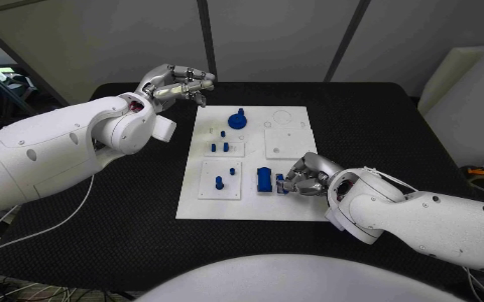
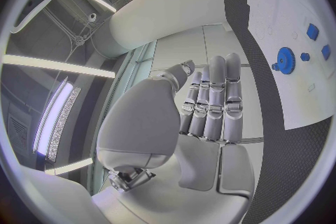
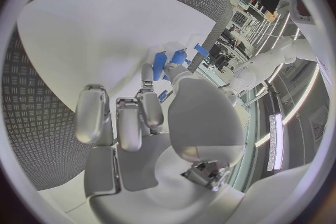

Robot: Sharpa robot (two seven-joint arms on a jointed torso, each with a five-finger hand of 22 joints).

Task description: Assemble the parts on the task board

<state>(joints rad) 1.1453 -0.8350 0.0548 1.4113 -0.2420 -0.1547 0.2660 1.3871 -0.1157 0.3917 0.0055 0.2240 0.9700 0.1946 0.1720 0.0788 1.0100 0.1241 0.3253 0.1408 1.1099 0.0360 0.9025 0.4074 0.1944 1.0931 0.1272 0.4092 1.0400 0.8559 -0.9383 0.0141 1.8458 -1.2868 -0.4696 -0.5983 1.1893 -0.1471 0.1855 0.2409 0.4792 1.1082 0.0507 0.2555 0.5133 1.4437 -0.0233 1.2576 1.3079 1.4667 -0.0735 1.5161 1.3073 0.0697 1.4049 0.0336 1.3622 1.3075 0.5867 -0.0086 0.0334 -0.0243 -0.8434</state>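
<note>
Between your right hand point(image 1: 308, 173) fingertips sits a blue part point(image 1: 281, 183), pinched on the task board point(image 1: 196, 197); your left hand point(image 1: 178, 87) hovers curled, grasping nothing

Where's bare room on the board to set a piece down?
Free: the task board's near-left corner, below the square with two pegs, and the far-right area past the gear. Crowded: near-right, where the right hand touches the blue block.
</note>
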